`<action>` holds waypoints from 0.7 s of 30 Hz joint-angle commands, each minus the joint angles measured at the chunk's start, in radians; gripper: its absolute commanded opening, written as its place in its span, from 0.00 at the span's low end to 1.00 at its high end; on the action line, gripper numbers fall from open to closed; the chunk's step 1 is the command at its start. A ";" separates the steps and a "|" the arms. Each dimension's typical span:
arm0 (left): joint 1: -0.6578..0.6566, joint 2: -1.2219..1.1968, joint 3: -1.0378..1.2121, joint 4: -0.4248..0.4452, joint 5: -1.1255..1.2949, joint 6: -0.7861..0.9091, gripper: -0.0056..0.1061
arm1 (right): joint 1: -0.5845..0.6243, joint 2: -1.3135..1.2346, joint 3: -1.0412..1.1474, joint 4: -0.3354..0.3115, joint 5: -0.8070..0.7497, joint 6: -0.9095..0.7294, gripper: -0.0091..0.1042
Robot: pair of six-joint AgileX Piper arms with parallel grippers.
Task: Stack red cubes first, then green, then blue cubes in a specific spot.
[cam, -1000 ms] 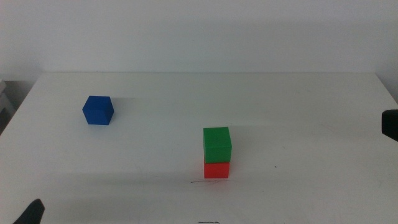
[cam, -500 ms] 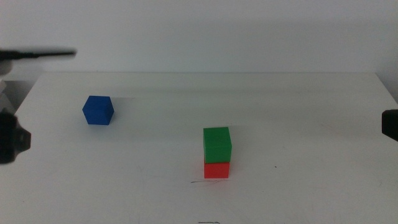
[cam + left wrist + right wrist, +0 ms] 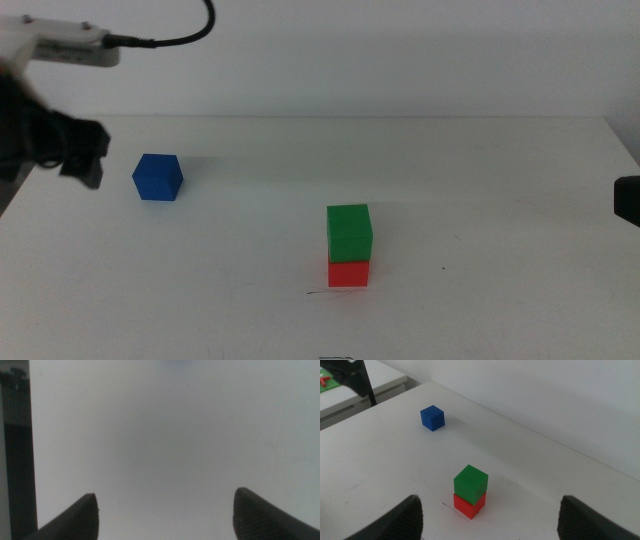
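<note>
The green cube (image 3: 349,230) sits on the red cube (image 3: 348,272) at centre front, and both also show in the right wrist view: green cube (image 3: 470,481), red cube (image 3: 468,505). A thin dark scratch line (image 3: 320,292) marks the spot at the stack's foot. The blue cube (image 3: 158,177) stands alone at the far left. My left gripper (image 3: 88,160) hovers just left of it. Its wrist view shows only white tabletop between the wide-apart jaws of the left gripper (image 3: 165,510), so it is open. My right gripper (image 3: 490,515) waits open at the right edge.
The left arm's white link and black cable (image 3: 120,42) cross the upper left corner. A dark gap runs along the table's edge in the left wrist view. A side table (image 3: 350,390) lies beyond the table's left end.
The left arm has swung up from the bottom left corner to the far left, ending beside the blue cube. The cubes and the right gripper have not moved.
</note>
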 commanded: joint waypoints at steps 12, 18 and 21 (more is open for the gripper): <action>0.040 0.458 -0.510 -0.096 0.041 0.111 0.85 | -0.007 0.003 -0.028 -0.007 -0.078 -0.011 0.81; 0.095 0.628 -0.677 -0.210 0.079 0.198 0.85 | -0.007 0.003 -0.028 -0.007 -0.078 -0.011 0.81; 0.096 0.690 -0.728 -0.210 0.079 0.218 0.85 | -0.007 0.003 -0.028 -0.007 -0.078 -0.011 0.81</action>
